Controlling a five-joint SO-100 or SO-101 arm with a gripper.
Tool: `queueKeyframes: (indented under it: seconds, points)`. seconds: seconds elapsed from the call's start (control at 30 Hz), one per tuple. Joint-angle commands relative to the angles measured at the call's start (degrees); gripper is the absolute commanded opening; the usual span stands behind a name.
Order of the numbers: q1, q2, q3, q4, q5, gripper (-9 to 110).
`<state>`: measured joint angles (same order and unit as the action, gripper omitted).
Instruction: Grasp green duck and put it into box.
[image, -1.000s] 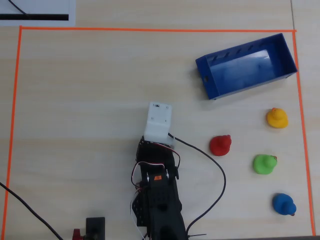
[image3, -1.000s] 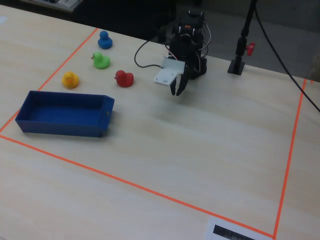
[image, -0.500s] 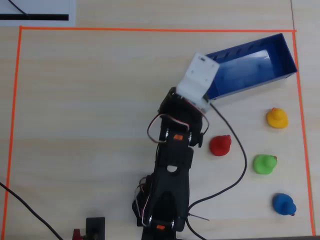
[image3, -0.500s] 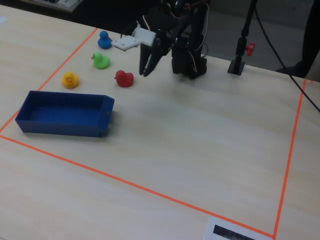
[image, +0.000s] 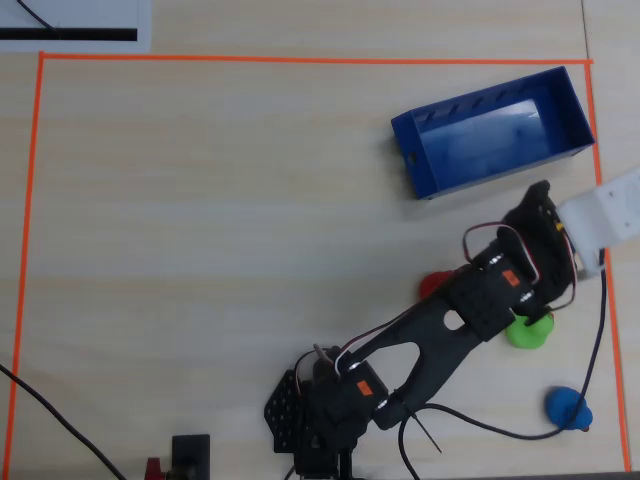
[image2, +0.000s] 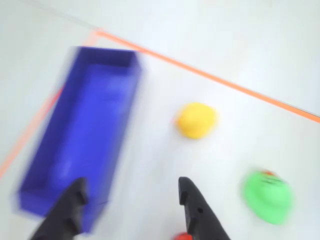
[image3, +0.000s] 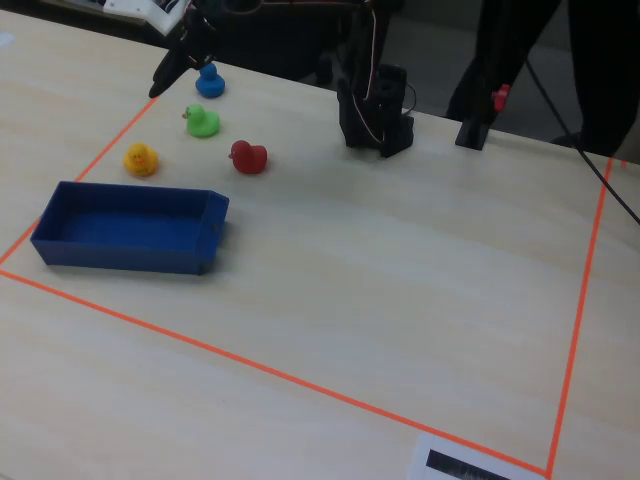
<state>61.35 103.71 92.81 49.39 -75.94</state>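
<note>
The green duck (image: 528, 331) sits on the table, partly under my arm in the overhead view. It also shows in the wrist view (image2: 267, 195) at the lower right and in the fixed view (image3: 202, 122). The box (image: 490, 130), a dark blue bin, stands empty at the back right; it also shows in the wrist view (image2: 85, 135) and the fixed view (image3: 125, 240). My gripper (image2: 131, 192) is open and empty. It hangs above the table between the box and the ducks (image: 542, 200), left of the green duck in the blurred wrist view.
A yellow duck (image2: 196, 120) lies beyond the gripper, near the box (image3: 140, 159). A red duck (image3: 247, 157) and a blue duck (image3: 209, 82) sit beside the green one. Orange tape (image: 300, 59) frames the work area. The arm base (image3: 375, 120) stands at the front.
</note>
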Motion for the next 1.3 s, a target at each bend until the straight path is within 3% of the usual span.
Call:
queueKeyframes:
  seconds: [0.0,0.23,0.47,0.73,1.27]
  points:
    - [7.65,-3.60,-2.81,1.67,-2.11,34]
    - [13.27,-7.38,1.76,2.20,-7.56,36]
    - [16.61,-9.84,9.14,-4.75,-11.87,36]
    - [21.27,-16.61,6.59,-8.35,-15.82,37]
    - [21.62,-21.45,6.50,-8.61,-18.19,36]
